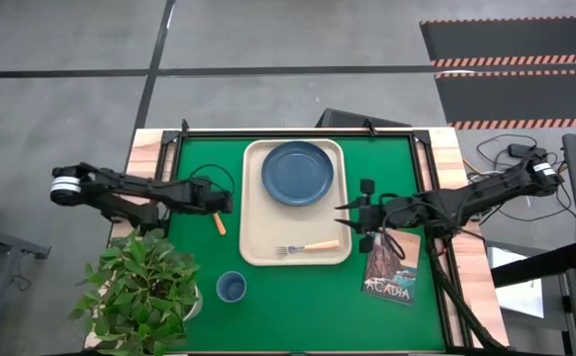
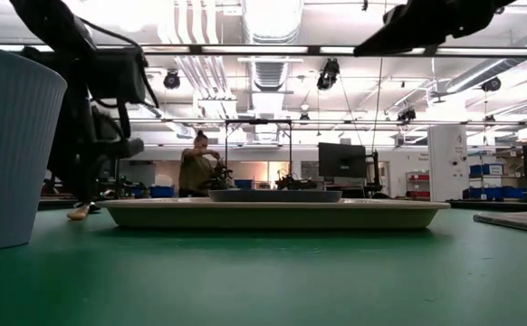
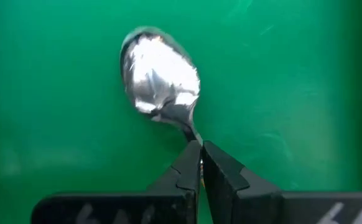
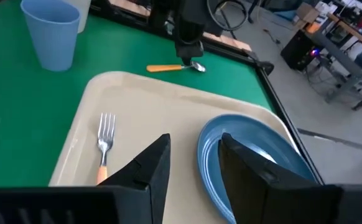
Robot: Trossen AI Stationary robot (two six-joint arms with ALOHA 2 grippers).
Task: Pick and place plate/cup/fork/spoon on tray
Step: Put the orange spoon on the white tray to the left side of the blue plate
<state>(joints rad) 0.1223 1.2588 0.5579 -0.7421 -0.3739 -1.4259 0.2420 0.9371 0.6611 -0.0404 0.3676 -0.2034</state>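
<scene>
The cream tray (image 1: pixel 256 225) lies mid-table on the green mat. On it are the dusty-blue plate (image 1: pixel 297 173) at the far end and the fork (image 1: pixel 308 248) at the near end. The blue cup (image 1: pixel 231 288) stands on the mat near the tray's near-left corner. The spoon (image 1: pixel 219 225) lies on the mat left of the tray, and my left gripper (image 1: pixel 221 205) is shut just above it. My right gripper (image 1: pixel 350 220) is open and empty above the tray's right edge; its wrist view looks over the fork (image 4: pixel 105 143) and plate (image 4: pixel 255 162). My left gripper hovers over the spoon's thin metal neck (image 3: pixel 192 132) with its two fingers shut and empty, just behind the bowl (image 3: pixel 159 78). The fingers come from above, pointing down. The orange handle (image 4: pixel 165 68) sticks out on the other side, and the spoon lies about level at the mat.
A potted plant (image 1: pixel 140 287) in a white pot (image 2: pixel 10 145) stands at the near-left corner, close to the cup. A book (image 1: pixel 391 265) lies on the mat right of the tray, under the right arm. A person (image 2: pixel 196 167) shows in the room beyond.
</scene>
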